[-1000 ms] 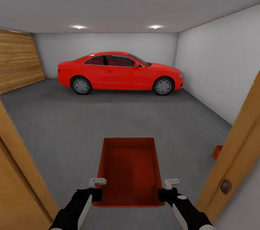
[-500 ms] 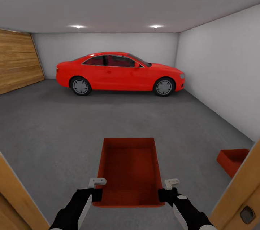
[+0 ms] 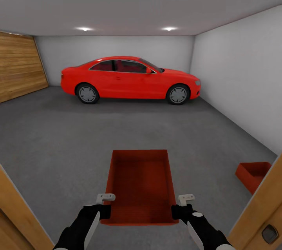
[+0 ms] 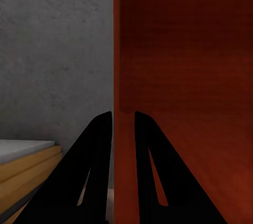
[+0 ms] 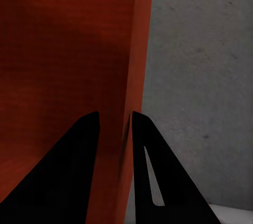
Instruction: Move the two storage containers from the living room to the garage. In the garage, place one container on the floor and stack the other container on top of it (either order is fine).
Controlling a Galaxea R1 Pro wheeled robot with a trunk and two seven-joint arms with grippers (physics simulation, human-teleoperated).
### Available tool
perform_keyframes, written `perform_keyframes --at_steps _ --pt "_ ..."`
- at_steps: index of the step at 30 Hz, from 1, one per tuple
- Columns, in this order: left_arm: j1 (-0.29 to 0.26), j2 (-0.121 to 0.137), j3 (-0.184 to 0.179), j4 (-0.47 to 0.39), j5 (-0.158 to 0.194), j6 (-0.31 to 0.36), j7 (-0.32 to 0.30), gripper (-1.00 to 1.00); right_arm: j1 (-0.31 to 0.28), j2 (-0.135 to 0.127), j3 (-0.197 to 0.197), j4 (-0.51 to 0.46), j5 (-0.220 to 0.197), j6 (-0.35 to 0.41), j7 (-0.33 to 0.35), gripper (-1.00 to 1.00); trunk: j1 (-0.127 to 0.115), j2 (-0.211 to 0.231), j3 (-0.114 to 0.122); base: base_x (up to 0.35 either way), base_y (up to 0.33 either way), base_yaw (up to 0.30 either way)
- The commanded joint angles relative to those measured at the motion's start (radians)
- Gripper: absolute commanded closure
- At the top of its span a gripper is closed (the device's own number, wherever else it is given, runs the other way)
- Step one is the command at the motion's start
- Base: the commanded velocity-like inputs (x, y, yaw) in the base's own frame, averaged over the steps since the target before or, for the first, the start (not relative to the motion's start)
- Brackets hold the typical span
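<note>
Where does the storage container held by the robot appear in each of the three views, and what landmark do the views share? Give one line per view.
Head view: held container low in the centre, between the left gripper and right gripper.
Left wrist view: its side wall pinched between the dark fingers.
Right wrist view: its side wall pinched likewise.
Shared landmark: the grey concrete floor.

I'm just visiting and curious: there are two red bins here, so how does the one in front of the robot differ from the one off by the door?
The near container is carried above the floor, its side walls pinched by the left gripper and right gripper; the far container sits on the concrete floor, untouched. The near one shows whole, the far one is partly hidden by the door frame. Both are red-orange, open-topped and rectangular.
</note>
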Motion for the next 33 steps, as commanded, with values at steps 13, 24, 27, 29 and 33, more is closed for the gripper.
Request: perform_keyframes --at_steps 13,24,27,29,33 --pt "-0.001 -0.001 0.005 -0.024 -0.048 0.008 0.019 1.0 0.0 -0.001 0.043 0.001 0.041 0.006 0.02 1.0 0.001 -0.002 -0.002 0.0 0.0 0.0" --pt "-0.001 -0.001 0.005 -0.024 -0.048 0.008 0.019 1.0 0.0 -0.001 0.044 0.001 0.041 0.006 0.02 1.0 0.001 -0.002 -0.002 0.0 0.036 0.0" --pt "-0.001 -0.001 0.005 -0.024 -0.048 0.008 0.019 1.0 0.0 -0.001 0.044 0.001 0.041 0.006 0.02 1.0 0.001 -0.002 -0.002 0.0 0.001 0.0" --pt "-0.001 -0.001 0.005 -0.024 -0.048 0.008 0.019 1.0 0.0 -0.001 0.043 0.001 0.041 0.006 0.02 1.0 0.001 -0.002 -0.002 0.0 0.0 0.0" --pt "-0.001 -0.001 0.005 -0.024 -0.048 0.008 0.018 1.0 0.0 -0.001 0.043 0.001 0.041 0.006 0.02 1.0 0.001 -0.002 -0.002 0.0 0.0 0.0"
